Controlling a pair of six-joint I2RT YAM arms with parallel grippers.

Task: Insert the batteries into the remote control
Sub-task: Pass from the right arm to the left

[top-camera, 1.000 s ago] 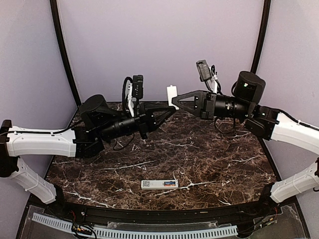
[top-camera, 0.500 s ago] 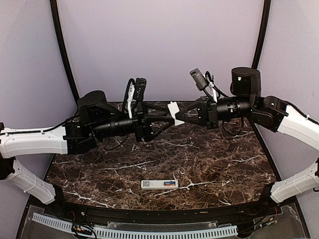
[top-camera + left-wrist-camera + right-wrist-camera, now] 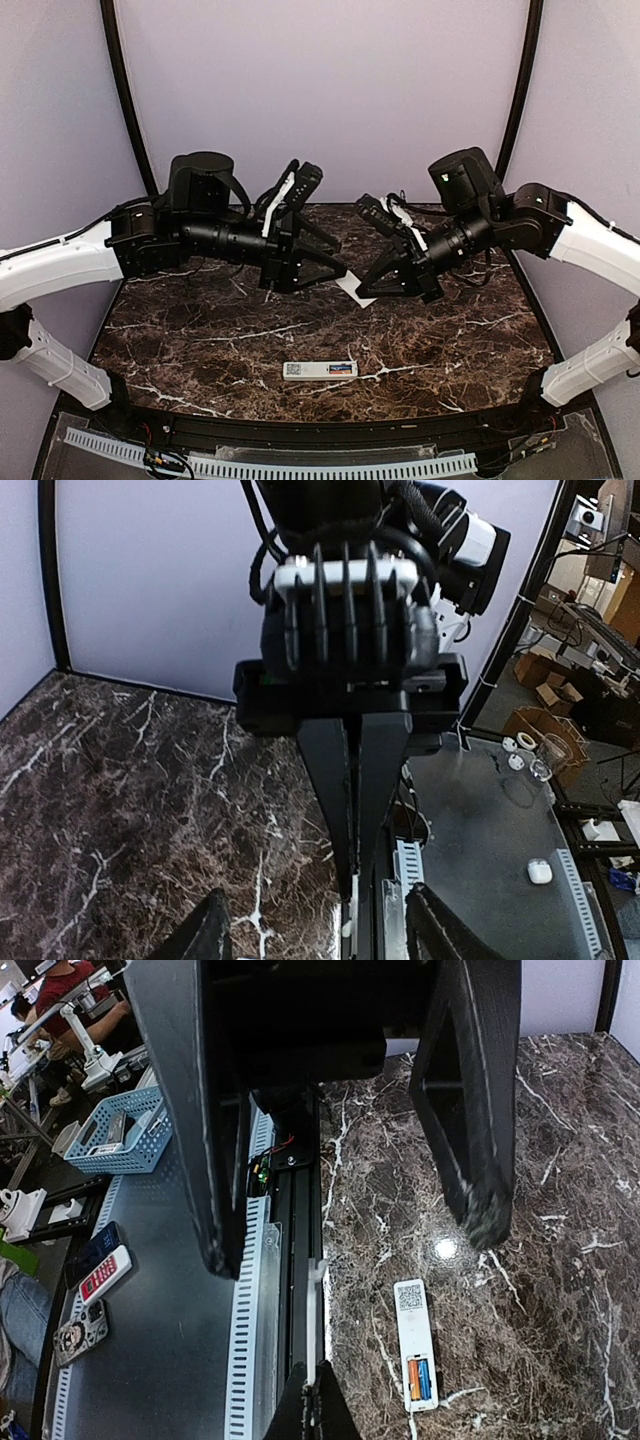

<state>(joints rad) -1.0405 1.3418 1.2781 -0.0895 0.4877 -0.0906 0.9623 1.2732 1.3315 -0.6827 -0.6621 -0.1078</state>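
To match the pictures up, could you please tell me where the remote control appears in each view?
Top external: remote control lies near the front edge, centre.
Left wrist: not in it.
Right wrist: remote control lower right of centre.
Shared landmark: the marble tabletop.

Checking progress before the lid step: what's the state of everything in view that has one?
remote control: flat on the table, back up, battery compartment uncovered
batteries: both seated side by side in the remote
battery cover: off the remote, pinched edge-on
right gripper: shut on the battery cover
left gripper: open, empty
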